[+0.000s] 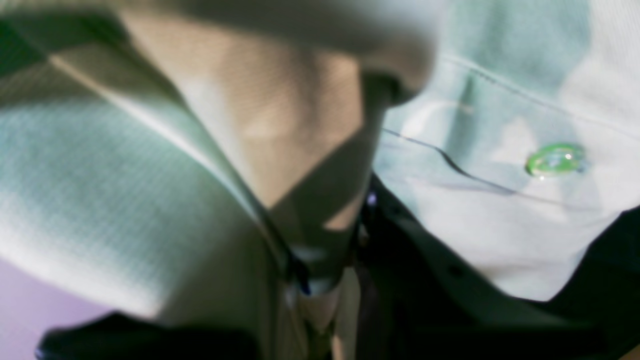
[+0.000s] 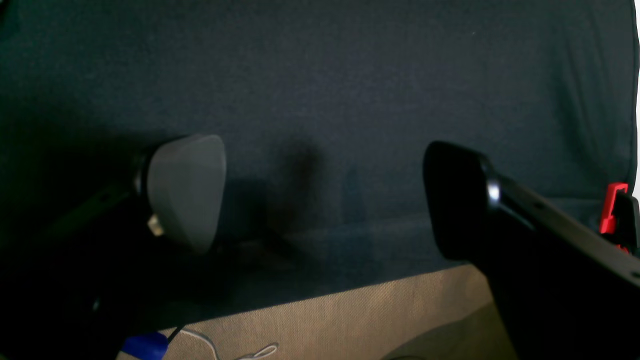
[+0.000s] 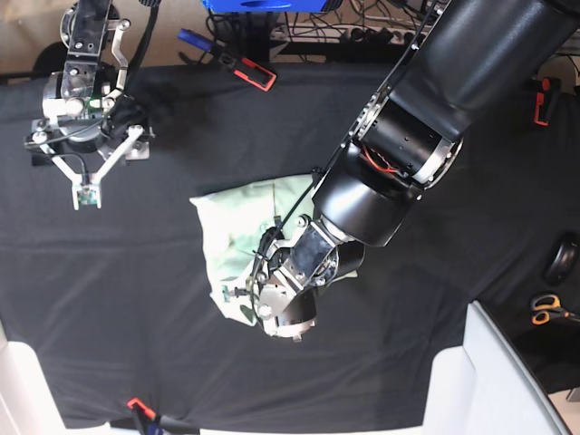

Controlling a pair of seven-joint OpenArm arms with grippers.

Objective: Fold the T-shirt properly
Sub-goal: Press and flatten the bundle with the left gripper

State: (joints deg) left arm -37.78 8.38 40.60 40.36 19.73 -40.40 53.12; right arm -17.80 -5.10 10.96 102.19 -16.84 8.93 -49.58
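My left gripper point(image 3: 243, 299) is down on the pale mint-green button-up shirt point(image 3: 237, 231), at the edge of it nearest the base camera. In my left wrist view the soft fabric fills almost everything, bunched up right between my jaws and draped over them, so I read that hand as nearly closed and pinching a fold of the shirt. The view is blurred, so I cannot make out exactly which hem or corner I have. A seam line and a small glossy green button point(image 1: 556, 160) show on the flatter part of the cloth to the side.

The shirt lies crumpled near the middle of the black cloth table cover point(image 3: 136, 272), partly hidden under my left forearm.

My right gripper point(image 2: 325, 200) hangs well apart from the shirt, over a bare stretch of the cover at the far side of the table. Its two fingers point(image 2: 185, 192) stand wide apart with nothing between them.

A pair of orange-handled scissors point(image 3: 546, 310) rests off at the table's edge.
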